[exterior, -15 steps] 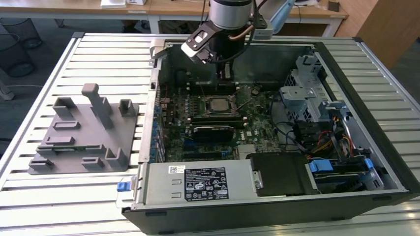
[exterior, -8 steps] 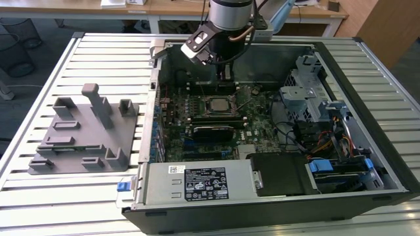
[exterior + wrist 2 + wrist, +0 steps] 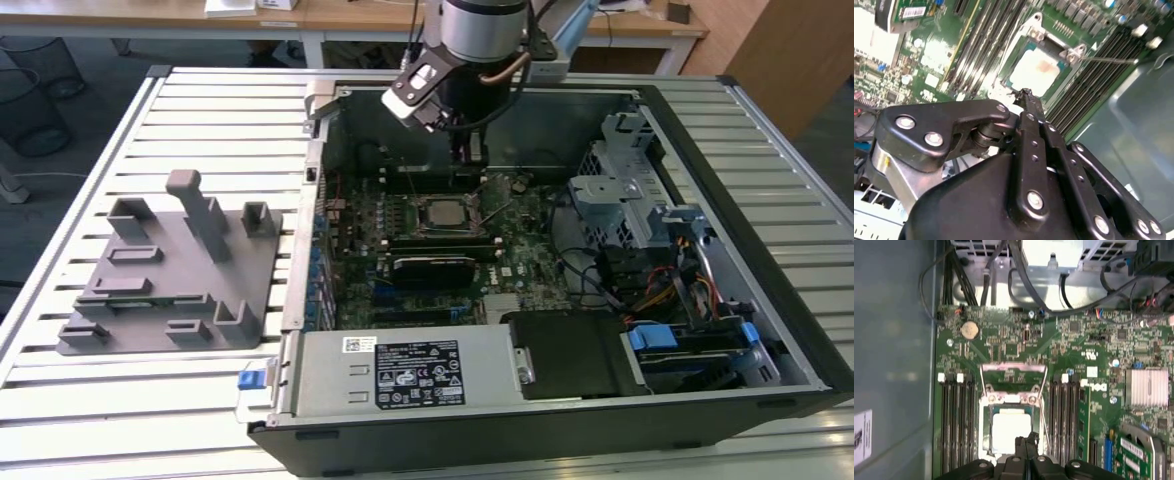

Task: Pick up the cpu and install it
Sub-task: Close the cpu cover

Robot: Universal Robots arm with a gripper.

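Cpu (image 3: pixel 445 212) lies flat in the socket in the middle of the green motherboard (image 3: pixel 534 260), inside the open computer case (image 3: pixel 781 265) in the exterior view. The case lies on its side on a slatted metal bench (image 3: pixel 200 110). The gripper (image 3: pixel 470 152) hangs from the arm (image 3: pixel 481 30) just above and a little to the far side of the cpu, not touching it. At the exterior view's left of the case, close beside it, a grey plastic fixture (image 3: pixel 174 270) with upright posts stands on the bench. A metal box with a white label (image 3: pixel 400 372) fills the near end of the case.

In the second wrist view the gripper (image 3: pixel 1026 94) has its two black fingers pressed together with nothing between them. Beyond the tips the cpu (image 3: pixel 1036 70) shows its pale metal top, seated square in the socket, with long rows of memory slots (image 3: pixel 989 45) on either side.

In the first wrist view the gripper (image 3: pixel 1026 441) is again closed and empty, its tips over the edge of the cpu (image 3: pixel 1011 432). The socket's metal frame (image 3: pixel 1014 371) looks swung back, clear of the chip. A coin battery (image 3: pixel 969 329) and a finned heat sink (image 3: pixel 1149 386) sit elsewhere on the board.
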